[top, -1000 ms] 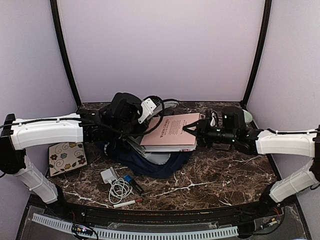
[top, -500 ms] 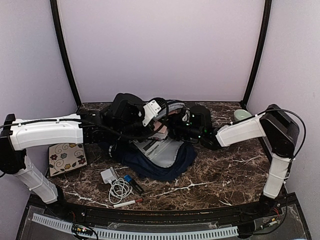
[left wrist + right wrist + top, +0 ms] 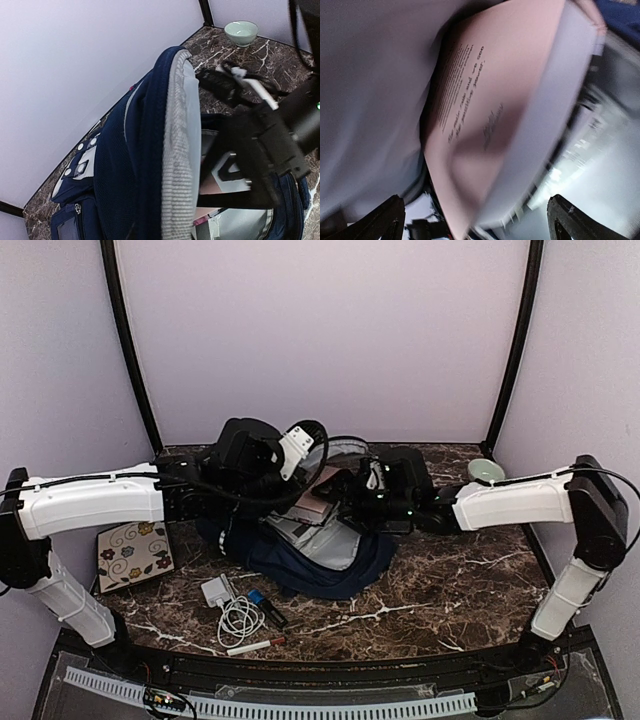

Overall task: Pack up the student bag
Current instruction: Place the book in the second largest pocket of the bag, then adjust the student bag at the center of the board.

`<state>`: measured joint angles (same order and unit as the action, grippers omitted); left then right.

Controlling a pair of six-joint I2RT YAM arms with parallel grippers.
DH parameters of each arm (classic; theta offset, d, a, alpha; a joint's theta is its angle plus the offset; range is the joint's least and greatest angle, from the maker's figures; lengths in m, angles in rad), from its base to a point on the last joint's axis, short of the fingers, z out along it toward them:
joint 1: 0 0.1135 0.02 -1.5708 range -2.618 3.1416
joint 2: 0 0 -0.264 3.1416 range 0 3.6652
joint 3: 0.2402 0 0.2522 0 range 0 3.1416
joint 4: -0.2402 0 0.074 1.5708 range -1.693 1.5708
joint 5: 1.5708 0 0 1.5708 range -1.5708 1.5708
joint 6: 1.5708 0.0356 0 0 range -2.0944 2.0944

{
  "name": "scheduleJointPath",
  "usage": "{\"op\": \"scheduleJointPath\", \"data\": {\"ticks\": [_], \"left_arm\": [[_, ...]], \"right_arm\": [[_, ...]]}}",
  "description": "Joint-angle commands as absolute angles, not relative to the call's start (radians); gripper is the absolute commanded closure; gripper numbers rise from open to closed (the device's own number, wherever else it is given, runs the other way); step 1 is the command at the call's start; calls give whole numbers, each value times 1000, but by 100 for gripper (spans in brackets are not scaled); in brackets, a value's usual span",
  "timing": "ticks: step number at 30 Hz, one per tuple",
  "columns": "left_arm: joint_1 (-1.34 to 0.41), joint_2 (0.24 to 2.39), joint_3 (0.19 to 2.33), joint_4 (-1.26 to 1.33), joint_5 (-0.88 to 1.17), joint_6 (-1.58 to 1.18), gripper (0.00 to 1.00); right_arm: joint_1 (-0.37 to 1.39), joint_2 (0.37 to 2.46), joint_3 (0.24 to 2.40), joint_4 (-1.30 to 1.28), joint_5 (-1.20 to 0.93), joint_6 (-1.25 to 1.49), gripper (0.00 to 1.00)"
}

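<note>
The student bag [image 3: 320, 562], dark navy, lies at the table's middle with its mouth facing right. My left gripper [image 3: 290, 478] is shut on its top flap and holds it raised; the flap's grey ribbed edge runs down the middle of the left wrist view and hides my own fingers. A pink book [image 3: 318, 506] sits partly inside the mouth. My right gripper [image 3: 347, 497] is at the opening. In the right wrist view the right gripper [image 3: 480, 220] stands open, fingertips [image 3: 387, 217] wide apart, with the book's cover [image 3: 505, 90] just beyond them.
A floral square card [image 3: 133, 555] lies at the left. A white charger with coiled cable [image 3: 232, 612], a dark marker [image 3: 272, 615] and a red-and-white pen [image 3: 255, 646] lie near the front. A green bowl [image 3: 486, 470] stands at the back right.
My right gripper carried the pink book leftwards from beside the bag into its mouth, then opened its jaws. The left gripper kept holding the flap up.
</note>
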<state>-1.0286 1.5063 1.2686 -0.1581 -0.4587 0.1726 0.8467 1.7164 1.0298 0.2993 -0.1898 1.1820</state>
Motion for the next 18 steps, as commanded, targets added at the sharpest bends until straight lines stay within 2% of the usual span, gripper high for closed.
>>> {"op": "scheduleJointPath", "data": {"ticks": [1,5,7,9,13,18], "left_arm": [[-1008,1402,1292,82,-468,102,100],[-1005,1406,1290,79,-451,102,100],[-1005,1402,1287,85,-439,103,100],[-1005,1401,1288,89,-435,105,100],[-1005,1398,1287,76,-418,104,100],[-1005,1393,1281,71,-391,97,100]], "right_arm": [[853,1583,979,-15,-132,1021,0],[846,1497,940,-99,-63,999,1],[829,1494,947,-81,-70,982,6],[814,1518,984,-31,-90,952,13],[798,1646,1093,77,-194,906,42],[838,1841,1231,170,-344,917,55]]}}
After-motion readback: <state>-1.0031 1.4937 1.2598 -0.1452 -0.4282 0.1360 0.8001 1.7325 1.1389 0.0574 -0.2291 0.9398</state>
